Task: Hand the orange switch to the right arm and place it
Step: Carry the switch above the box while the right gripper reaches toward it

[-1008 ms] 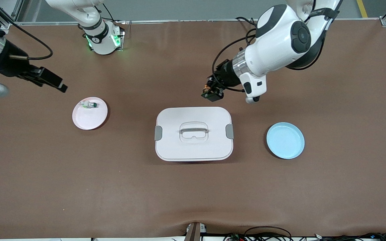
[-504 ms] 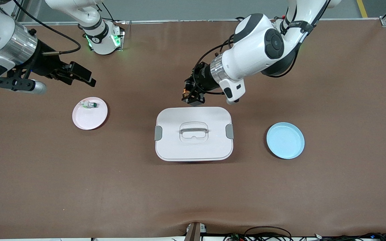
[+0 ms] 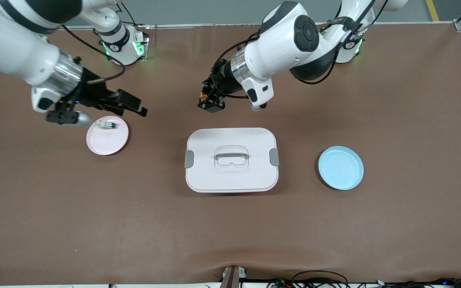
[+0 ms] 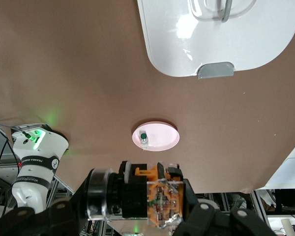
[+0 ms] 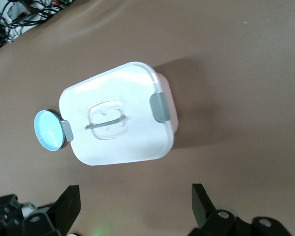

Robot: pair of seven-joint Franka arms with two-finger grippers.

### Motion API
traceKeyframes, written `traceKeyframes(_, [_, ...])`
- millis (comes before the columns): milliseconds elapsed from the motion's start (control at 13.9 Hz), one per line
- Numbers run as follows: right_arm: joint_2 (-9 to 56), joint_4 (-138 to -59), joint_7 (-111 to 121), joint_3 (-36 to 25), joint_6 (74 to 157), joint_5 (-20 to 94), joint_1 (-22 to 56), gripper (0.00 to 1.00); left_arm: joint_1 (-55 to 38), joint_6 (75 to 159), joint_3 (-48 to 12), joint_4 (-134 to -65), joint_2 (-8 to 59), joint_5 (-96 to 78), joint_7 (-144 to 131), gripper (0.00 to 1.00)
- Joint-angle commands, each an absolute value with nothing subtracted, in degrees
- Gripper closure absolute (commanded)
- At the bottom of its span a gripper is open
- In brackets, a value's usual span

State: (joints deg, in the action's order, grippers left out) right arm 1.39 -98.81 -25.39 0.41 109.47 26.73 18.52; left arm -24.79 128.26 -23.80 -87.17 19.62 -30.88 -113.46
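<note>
Left gripper (image 3: 210,105) has its jaws clenched on the orange switch (image 3: 203,96), up over the counter (image 3: 230,224) at the white box's (image 3: 231,160) eleven o'clock. Right gripper (image 3: 132,106) hangs with jaws spread wide, at one o'clock of the pink plate (image 3: 107,136).

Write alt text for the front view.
The left gripper holds the orange switch above bare table, farther from the camera than the white lidded box; the open right gripper hangs beside the pink plate.
</note>
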Motion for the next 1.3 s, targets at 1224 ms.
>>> traceKeyframes(1224, [-5.27,-112.94,-16.88,-0.18,124.36,39.64,30.50,0.00,-26.02,130.34,-23.82,-85.78,20.65,-30.85,-114.00,0.62])
